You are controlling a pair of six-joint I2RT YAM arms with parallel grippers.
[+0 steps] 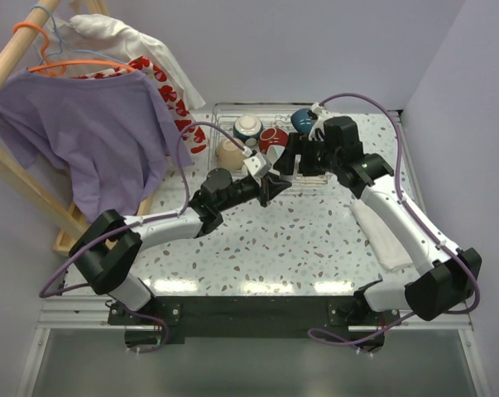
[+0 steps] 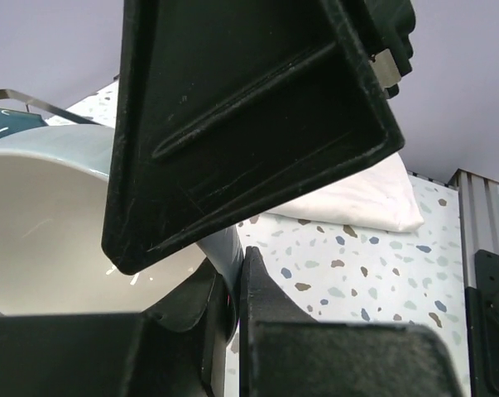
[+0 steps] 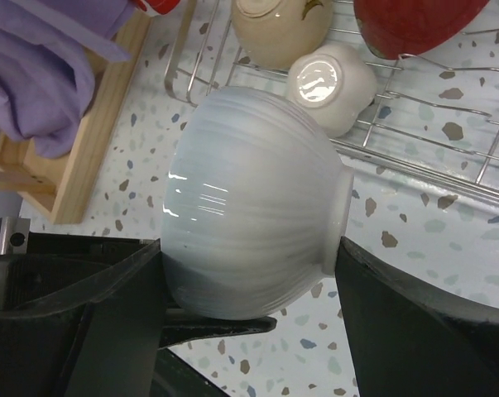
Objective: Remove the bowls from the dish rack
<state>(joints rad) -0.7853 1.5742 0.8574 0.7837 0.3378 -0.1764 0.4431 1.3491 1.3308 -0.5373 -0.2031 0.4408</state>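
A pale bowl [image 3: 249, 198] is held on its side just in front of the dish rack [image 3: 423, 169], above the desk [image 1: 299, 240], spanned rim to foot by the wide-set right jaws; the left jaws are pinched nearly closed on its rim. With 2 grips applied, it could be twisted loose by an uncoordinated pull

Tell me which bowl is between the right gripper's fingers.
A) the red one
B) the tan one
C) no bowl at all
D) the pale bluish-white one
D: in the right wrist view the pale bowl lies on its side between the fingers of the right gripper, while the red bowl and the tan bowl sit in the rack.
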